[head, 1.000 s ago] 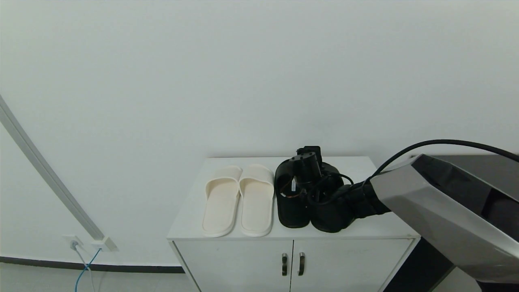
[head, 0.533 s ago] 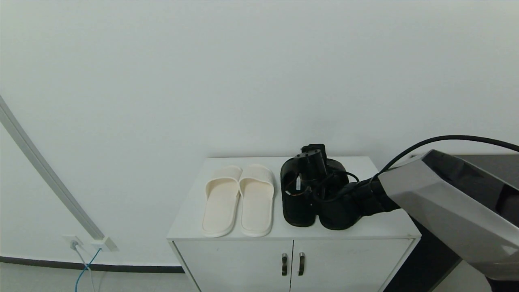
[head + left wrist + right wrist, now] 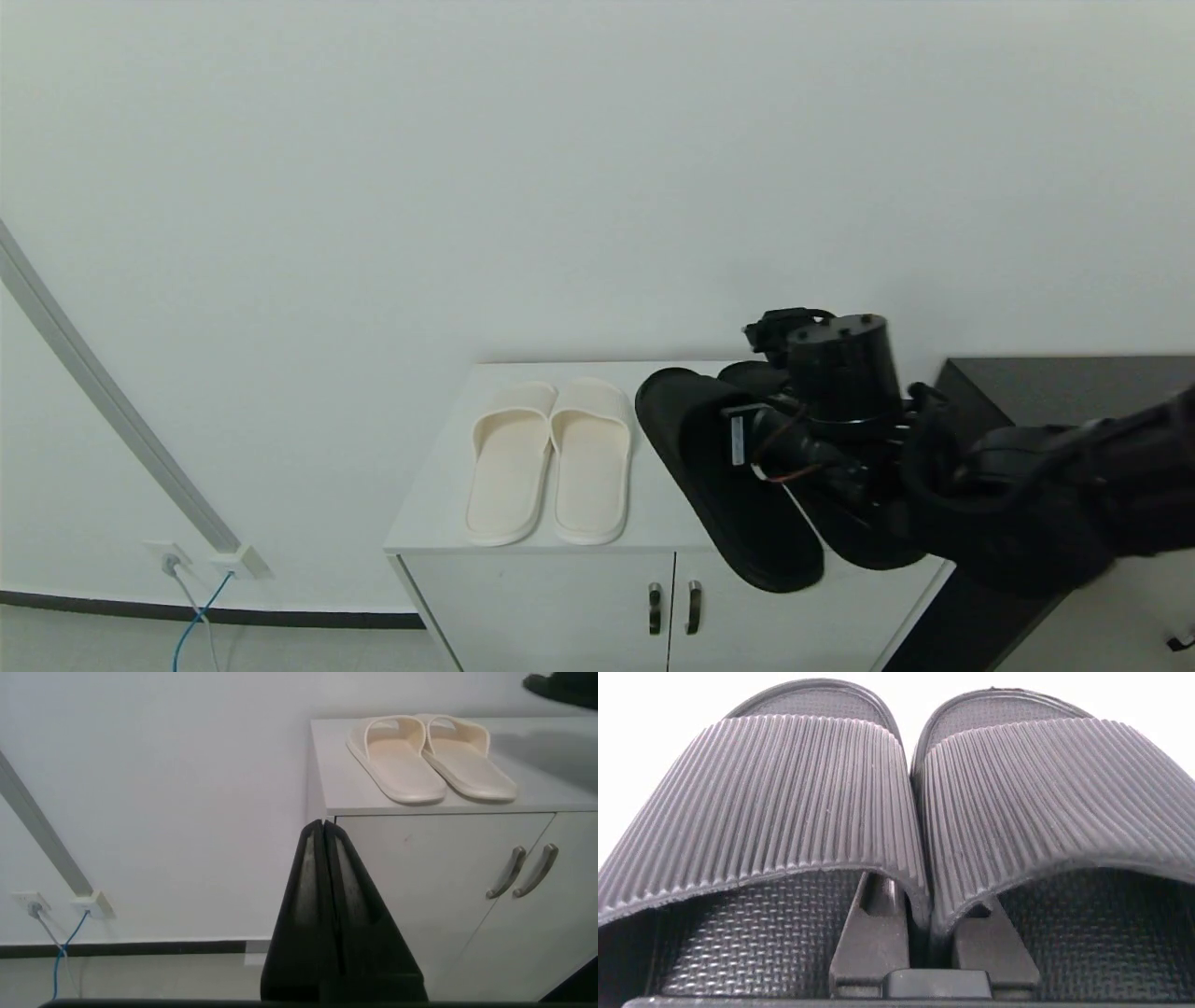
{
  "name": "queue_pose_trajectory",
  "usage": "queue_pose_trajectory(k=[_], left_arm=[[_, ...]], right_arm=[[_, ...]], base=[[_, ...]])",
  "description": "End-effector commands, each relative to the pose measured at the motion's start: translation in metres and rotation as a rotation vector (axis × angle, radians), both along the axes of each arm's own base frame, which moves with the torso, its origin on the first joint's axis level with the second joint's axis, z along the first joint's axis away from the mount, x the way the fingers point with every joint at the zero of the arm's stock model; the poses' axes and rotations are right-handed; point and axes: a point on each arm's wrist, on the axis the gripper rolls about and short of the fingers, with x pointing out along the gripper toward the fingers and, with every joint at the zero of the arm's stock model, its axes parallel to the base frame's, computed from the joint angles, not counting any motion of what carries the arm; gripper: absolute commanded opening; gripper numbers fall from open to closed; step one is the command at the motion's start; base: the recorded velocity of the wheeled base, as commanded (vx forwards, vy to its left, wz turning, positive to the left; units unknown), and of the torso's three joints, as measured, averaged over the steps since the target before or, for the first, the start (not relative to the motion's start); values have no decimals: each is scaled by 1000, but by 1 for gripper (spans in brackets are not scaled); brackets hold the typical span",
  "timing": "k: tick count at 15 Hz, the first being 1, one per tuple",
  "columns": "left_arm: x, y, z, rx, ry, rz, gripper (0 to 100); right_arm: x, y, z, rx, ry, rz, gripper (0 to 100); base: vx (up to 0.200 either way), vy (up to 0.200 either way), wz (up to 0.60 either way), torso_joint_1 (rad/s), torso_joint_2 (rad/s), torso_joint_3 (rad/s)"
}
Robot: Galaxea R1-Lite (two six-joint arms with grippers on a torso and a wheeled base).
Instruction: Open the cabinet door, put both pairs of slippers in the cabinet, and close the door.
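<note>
– Reading left to right, what appears?
– My left jaws, pressed together, low beside the cabinet (image 3: 420, 887). White slippers (image 3: 549, 462) flat on its worktop (image 3: 425, 509). My right jaws clamped on the black slippers (image 3: 738, 485), held tilted above the front edge.
– Handling?
– Probably light, flexible foam; pinch the adjoining straps. Both doors (image 3: 560, 607) are shut, blocking entry.

Matt black slippers (image 3: 738, 485) with ribbed straps (image 3: 803, 793), smooth cream slippers (image 3: 590, 476), matt white cabinet (image 3: 532, 607), metal handles (image 3: 655, 609)
</note>
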Motion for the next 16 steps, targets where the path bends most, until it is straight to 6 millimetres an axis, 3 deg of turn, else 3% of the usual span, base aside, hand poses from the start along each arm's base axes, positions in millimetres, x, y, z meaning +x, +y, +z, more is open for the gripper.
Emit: queue_pose_trajectory(k=[1, 2, 6, 10, 13, 16], left_arm=[[0, 0, 0, 0, 0, 1, 0], [0, 0, 0, 0, 0, 1, 0], [0, 0, 0, 1, 0, 1, 0], [0, 0, 0, 1, 0, 1, 0], [0, 0, 0, 1, 0, 1, 0], [0, 0, 0, 0, 0, 1, 0]], right_arm=[[-66, -41, 32, 97, -22, 247, 0], [-82, -52, 32, 121, -4, 354, 0], [-99, -66, 23, 13, -97, 491, 0], [-94, -60, -3, -76, -174, 556, 0], [-89, -55, -6, -58, -146, 549, 0], [-90, -55, -5, -41, -140, 543, 0]], base=[[0, 0, 0, 0, 0, 0], [0, 0, 0, 0, 0, 0], [0, 0, 0, 0, 0, 0], [0, 0, 0, 0, 0, 0], [0, 0, 0, 0, 0, 0], [-200, 0, 0, 2, -1, -2]])
